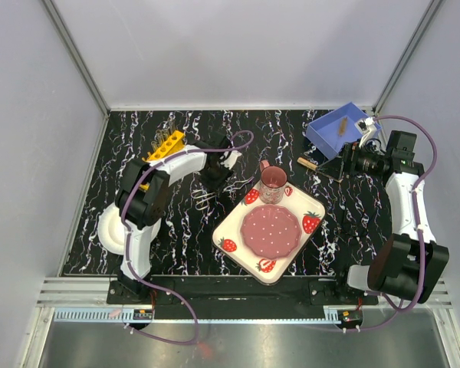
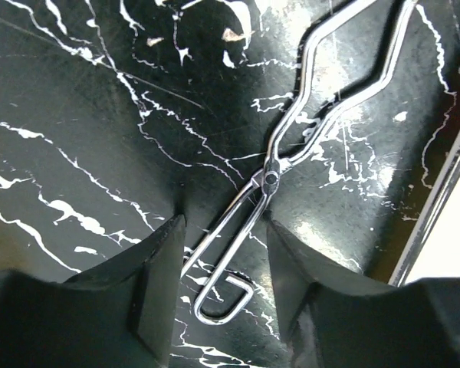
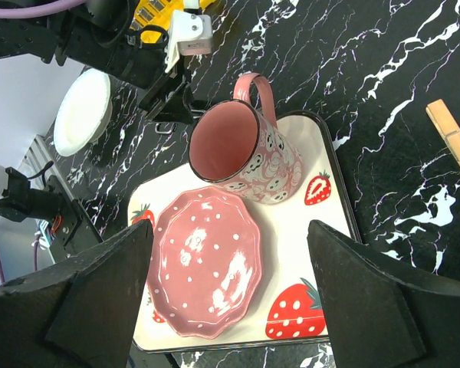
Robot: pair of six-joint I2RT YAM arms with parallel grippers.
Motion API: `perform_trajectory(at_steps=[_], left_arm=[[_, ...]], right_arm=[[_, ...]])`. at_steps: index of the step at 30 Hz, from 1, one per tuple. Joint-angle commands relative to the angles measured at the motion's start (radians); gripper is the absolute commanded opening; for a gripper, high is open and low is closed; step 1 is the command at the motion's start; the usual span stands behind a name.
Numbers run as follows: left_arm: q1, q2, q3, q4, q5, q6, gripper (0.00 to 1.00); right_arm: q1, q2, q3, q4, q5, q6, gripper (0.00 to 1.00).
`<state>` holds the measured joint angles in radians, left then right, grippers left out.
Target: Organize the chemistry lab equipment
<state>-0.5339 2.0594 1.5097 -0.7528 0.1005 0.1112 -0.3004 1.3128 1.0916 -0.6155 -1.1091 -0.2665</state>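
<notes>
Centrally, strawberry tray point(image 1: 234, 228) holding pink mug point(image 1: 274, 182) and dish point(image 1: 271, 231), left pincer point(image 2: 224, 227) parted astride scissors point(image 2: 270, 178), right pincer point(image 3: 230, 230) agape

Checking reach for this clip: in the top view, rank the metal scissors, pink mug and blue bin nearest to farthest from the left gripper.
1. metal scissors, right under the left gripper.
2. pink mug, to its right, mid-table.
3. blue bin, far-right back corner.
</notes>
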Motion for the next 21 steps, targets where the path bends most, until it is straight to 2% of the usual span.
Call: perform_trajectory(at_steps=[1,3,4,9,16,21], left_arm=[[-0.003,0.008,0.032,-0.002,-0.039,0.007,0.47],[-0.003,0.002,0.014,0.001,-0.059,-0.013,0.43],[-0.003,-0.002,0.001,0.006,-0.067,-0.024,0.37],[0.000,-0.039,-0.095,0.047,-0.099,-0.157,0.23],[0.005,-0.087,-0.177,0.070,-0.151,-0.343,0.21],[0.018,-0.131,-0.195,0.070,-0.194,-0.395,0.21]], right_arm=[[0.001,0.006,0.011,0.005,-0.008,-0.019,0.87],[0.003,0.008,0.011,0.005,-0.008,-0.019,0.87],[0.003,0.009,0.013,0.003,-0.008,-0.019,0.87],[0.003,0.011,0.013,0.002,-0.006,-0.020,0.87],[0.001,0.006,0.013,0.000,-0.009,-0.023,0.87],[0.001,0.003,0.013,0.000,-0.009,-0.023,0.87]])
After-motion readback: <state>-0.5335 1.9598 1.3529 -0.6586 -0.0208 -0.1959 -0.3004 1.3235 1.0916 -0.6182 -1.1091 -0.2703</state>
